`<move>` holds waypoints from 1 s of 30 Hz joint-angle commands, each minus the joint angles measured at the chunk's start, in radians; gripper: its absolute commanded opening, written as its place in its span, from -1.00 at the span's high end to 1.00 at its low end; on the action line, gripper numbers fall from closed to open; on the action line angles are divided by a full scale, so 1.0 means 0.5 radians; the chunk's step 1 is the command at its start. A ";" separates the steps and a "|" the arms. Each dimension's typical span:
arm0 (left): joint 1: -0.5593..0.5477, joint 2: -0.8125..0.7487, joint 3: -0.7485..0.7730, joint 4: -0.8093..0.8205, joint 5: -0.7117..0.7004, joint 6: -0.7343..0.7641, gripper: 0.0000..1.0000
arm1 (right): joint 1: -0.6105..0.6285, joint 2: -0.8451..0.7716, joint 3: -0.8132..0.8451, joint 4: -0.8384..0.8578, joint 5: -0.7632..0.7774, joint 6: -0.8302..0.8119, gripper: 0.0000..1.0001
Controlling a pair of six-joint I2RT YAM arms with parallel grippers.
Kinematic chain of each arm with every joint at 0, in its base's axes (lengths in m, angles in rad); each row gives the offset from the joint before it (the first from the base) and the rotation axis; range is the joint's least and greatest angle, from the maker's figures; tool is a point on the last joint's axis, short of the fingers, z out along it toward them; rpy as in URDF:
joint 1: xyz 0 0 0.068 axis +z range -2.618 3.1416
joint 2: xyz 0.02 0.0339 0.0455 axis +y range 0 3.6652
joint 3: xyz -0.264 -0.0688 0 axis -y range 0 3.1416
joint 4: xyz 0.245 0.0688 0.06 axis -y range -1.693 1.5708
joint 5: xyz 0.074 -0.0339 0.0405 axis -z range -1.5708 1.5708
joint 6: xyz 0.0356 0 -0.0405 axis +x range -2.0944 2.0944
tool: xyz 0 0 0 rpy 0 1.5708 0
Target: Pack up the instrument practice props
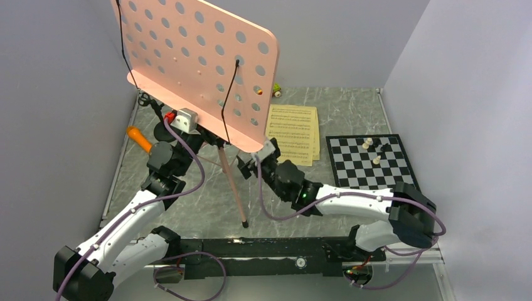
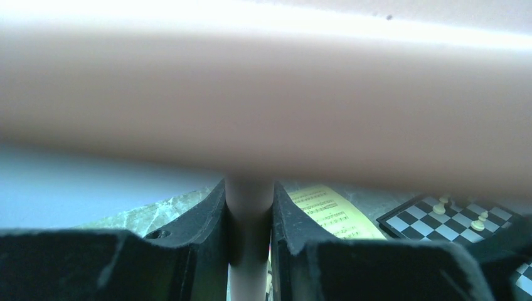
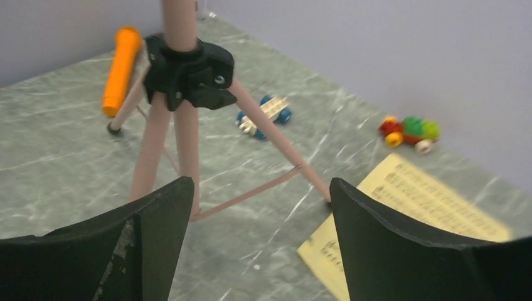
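The tall pink perforated music stand [image 1: 201,63] stands on its tripod at the left middle of the table. My left gripper [image 1: 210,135] is shut on its pink pole [image 2: 249,251] just under the plate. My right gripper [image 1: 248,165] is open and empty, well above the table near the stand, touching nothing. The orange microphone [image 1: 139,138] leans tilted left of the stand, and it also shows in the right wrist view [image 3: 122,69]. A small black piece [image 1: 145,99] behind it may be the mic stand. Yellow sheet-music pages [image 1: 293,132] lie flat right of the stand.
A chessboard [image 1: 370,162] with a few pieces lies at the right. A green and yellow block car [image 1: 276,91] sits near the back wall. A blue and white block car [image 3: 266,116] sits behind the tripod. Grey walls close the left, back and right.
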 commanded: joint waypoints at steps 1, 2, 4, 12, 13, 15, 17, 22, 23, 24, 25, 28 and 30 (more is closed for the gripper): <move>0.010 0.015 -0.054 -0.264 -0.117 -0.072 1.00 | -0.288 -0.071 0.174 -0.779 -0.541 1.140 -0.64; 0.010 0.004 -0.058 -0.266 -0.123 -0.067 1.00 | -0.370 -0.062 0.208 -0.837 -0.698 1.297 -0.64; 0.010 -0.023 -0.067 -0.273 -0.130 -0.054 1.00 | -0.519 -0.040 0.285 -0.884 -1.007 1.543 -0.64; 0.010 -0.078 -0.133 -0.277 -0.139 -0.060 1.00 | -0.828 0.223 0.620 -0.760 -1.857 2.244 -0.71; 0.009 -0.082 -0.140 -0.277 -0.138 -0.064 1.00 | -0.841 0.267 0.666 -0.734 -1.921 2.316 -0.71; 0.009 -0.088 -0.147 -0.277 -0.136 -0.070 1.00 | -0.850 0.377 0.811 -0.766 -2.044 2.388 -0.69; 0.007 -0.091 -0.148 -0.284 -0.135 -0.071 1.00 | -0.851 0.466 0.904 -0.818 -2.128 2.441 -0.63; 0.007 -0.106 -0.162 -0.298 -0.151 -0.062 1.00 | -0.852 0.540 0.933 -0.761 -2.232 2.543 -0.41; 0.007 -0.107 -0.167 -0.298 -0.156 -0.062 1.00 | -0.851 0.550 0.935 -0.754 -2.251 2.564 -0.37; 0.008 -0.107 -0.171 -0.298 -0.160 -0.062 1.00 | -0.853 0.560 0.940 -0.752 -2.268 2.580 -0.32; 0.007 -0.107 -0.174 -0.297 -0.161 -0.063 1.00 | -0.853 0.566 0.946 -0.755 -2.279 2.583 -0.27; 0.007 -0.107 -0.174 -0.295 -0.161 -0.073 1.00 | -0.854 0.570 0.942 -0.756 -2.260 2.571 -0.03; 0.007 -0.104 -0.176 -0.301 -0.155 -0.082 1.00 | -0.858 0.571 0.945 -0.764 -2.241 2.543 0.19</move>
